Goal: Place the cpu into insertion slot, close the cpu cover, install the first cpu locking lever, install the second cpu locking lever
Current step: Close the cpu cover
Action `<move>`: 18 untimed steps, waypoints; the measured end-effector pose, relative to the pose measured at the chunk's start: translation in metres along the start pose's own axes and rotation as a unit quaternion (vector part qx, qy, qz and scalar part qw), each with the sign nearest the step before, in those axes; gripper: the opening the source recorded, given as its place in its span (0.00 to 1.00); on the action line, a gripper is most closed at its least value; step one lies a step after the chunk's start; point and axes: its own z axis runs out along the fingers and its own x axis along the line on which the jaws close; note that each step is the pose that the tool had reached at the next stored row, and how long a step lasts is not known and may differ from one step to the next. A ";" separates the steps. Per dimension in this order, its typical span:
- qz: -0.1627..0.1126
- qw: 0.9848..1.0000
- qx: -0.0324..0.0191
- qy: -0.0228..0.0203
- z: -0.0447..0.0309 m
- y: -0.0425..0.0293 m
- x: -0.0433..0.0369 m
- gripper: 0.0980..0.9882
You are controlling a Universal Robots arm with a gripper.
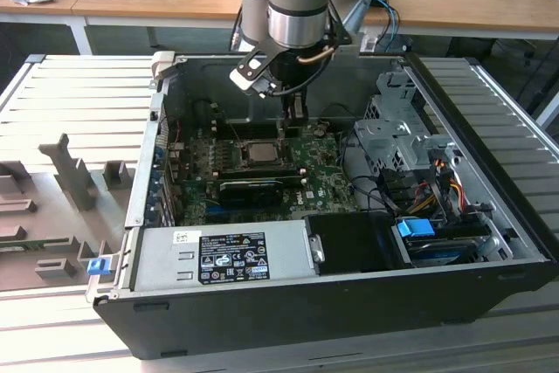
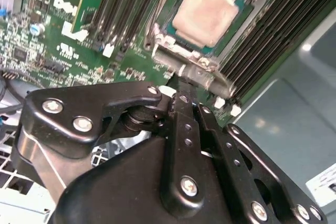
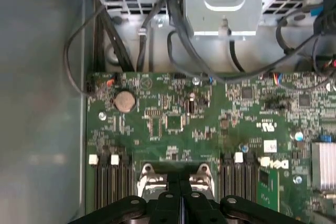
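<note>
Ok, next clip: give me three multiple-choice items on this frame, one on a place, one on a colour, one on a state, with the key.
1. Where is the cpu?
A. in the insertion slot
B. in the pincer
C. on the desk

2. What colour is the motherboard?
A. red
B. green
C. white

3. How is the pincer?
A. wide open
B. clamped on the cpu
C. shut, empty

Key:
1 A, its pale top sits framed in the socket.
2 B, the board is green in both wrist views.
3 C, its fingers meet with nothing between them.
</note>
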 end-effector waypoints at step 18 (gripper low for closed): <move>0.000 1.000 0.000 0.000 0.0041 -0.0344 -0.0003 0.01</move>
